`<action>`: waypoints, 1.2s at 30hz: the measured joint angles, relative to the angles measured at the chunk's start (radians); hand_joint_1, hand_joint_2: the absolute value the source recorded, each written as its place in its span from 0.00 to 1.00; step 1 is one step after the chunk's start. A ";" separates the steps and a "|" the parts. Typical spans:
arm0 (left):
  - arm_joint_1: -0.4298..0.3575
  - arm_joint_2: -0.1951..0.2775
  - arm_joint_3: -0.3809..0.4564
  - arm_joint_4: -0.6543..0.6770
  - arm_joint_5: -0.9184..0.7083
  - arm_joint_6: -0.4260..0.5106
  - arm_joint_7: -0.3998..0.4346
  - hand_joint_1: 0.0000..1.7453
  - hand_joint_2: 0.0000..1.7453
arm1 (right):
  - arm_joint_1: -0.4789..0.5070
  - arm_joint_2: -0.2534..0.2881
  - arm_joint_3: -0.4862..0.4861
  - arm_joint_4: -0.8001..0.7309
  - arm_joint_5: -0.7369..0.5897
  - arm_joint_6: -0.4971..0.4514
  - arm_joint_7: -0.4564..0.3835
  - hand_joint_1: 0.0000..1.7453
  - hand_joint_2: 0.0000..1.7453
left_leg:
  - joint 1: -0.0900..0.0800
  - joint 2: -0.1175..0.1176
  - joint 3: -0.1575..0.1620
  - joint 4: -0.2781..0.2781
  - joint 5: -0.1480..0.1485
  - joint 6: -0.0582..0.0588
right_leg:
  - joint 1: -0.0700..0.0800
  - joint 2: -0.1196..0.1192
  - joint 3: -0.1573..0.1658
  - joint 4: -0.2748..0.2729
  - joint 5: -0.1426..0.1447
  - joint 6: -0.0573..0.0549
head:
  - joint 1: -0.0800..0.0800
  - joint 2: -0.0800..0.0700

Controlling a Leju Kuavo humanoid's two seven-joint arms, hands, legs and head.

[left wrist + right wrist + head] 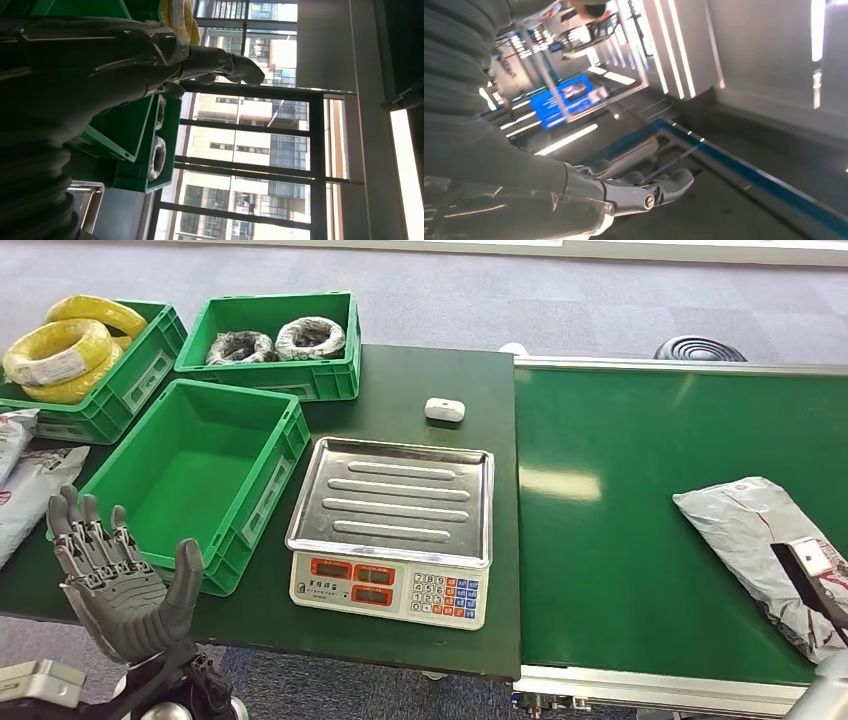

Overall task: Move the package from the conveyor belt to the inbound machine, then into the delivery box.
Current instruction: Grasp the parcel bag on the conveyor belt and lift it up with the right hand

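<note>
A grey plastic-wrapped package [745,525] lies on the green conveyor belt [620,540] at the right. My right hand [812,580] comes in from the lower right edge and lies over the package's near end; I cannot tell whether it touches. In the right wrist view its fingers [659,187] are stretched out with nothing in them. The inbound machine is a scale [390,590] with a steel tray [400,495] at the table's middle. My left hand [115,580] hovers open, fingers spread, at the near left by the empty green delivery box [255,505].
Two more green crates stand at the back left, one with yellow coils [60,355], one with dark coils [275,340]. A small white object [444,409] lies behind the scale. Grey bags [20,480] sit at the left edge. The dark table [440,380] meets the belt.
</note>
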 joint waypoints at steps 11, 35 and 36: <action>-0.015 0.002 -0.014 0.006 0.007 0.018 0.000 0.00 1.00 | -0.023 0.105 -0.140 -0.184 0.065 0.000 -0.004 0.00 1.00 | 0.000 0.002 0.001 0.000 0.000 0.000 | 0.000 0.002 0.000 0.000 0.000 0.000 | 0.000 0.000; -0.019 0.008 0.005 0.001 -0.007 -0.017 0.000 0.00 1.00 | -0.092 -0.162 0.132 0.764 -0.010 0.691 0.363 0.00 1.00 | -0.002 0.002 -0.001 0.001 0.001 0.003 | -0.001 0.003 -0.001 -0.001 0.002 0.002 | 0.000 0.000; -0.019 0.008 0.005 0.002 -0.008 -0.017 0.000 0.00 1.00 | -0.092 -0.166 0.134 0.775 -0.010 0.691 0.362 0.00 1.00 | -0.002 0.002 -0.001 0.001 0.001 0.003 | -0.001 0.003 -0.001 -0.001 0.002 0.002 | 0.000 0.000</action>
